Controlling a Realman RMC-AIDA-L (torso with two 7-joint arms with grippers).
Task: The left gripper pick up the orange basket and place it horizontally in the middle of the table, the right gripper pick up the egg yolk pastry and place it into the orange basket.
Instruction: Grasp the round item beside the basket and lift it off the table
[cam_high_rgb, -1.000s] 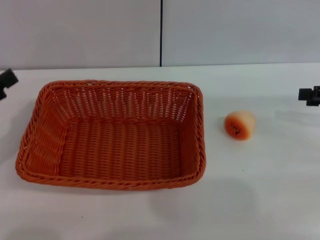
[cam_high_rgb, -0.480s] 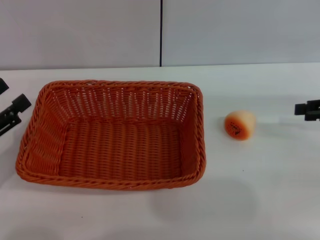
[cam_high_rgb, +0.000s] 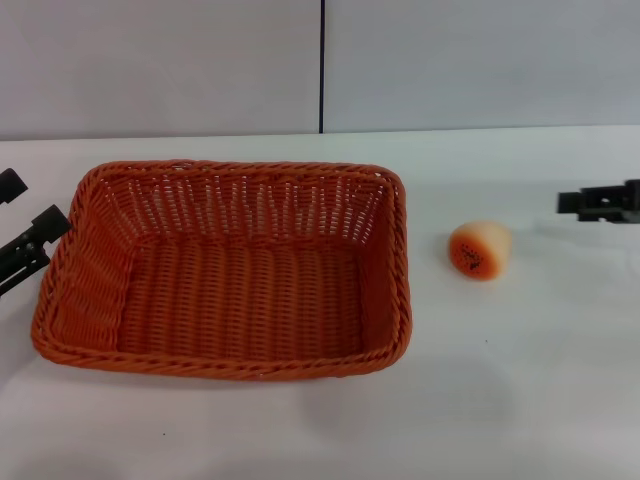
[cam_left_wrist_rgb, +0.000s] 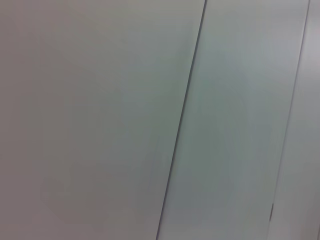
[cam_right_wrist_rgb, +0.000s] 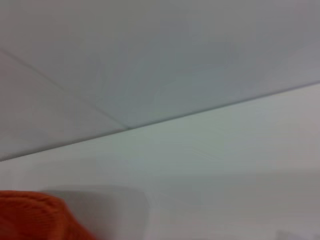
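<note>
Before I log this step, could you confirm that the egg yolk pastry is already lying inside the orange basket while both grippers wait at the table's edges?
Not quite: the head view shows the egg yolk pastry on the table, to the right of the orange basket, not inside it. The left gripper and right gripper are indeed at the edges.

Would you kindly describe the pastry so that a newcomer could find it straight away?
Start from the white table and find the big orange basket on it. To the basket's right, apart from it, lies the pastry, alone on the bare tabletop. It is a small squat bun, cream fading to orange, with dark specks on its orange face.
</note>
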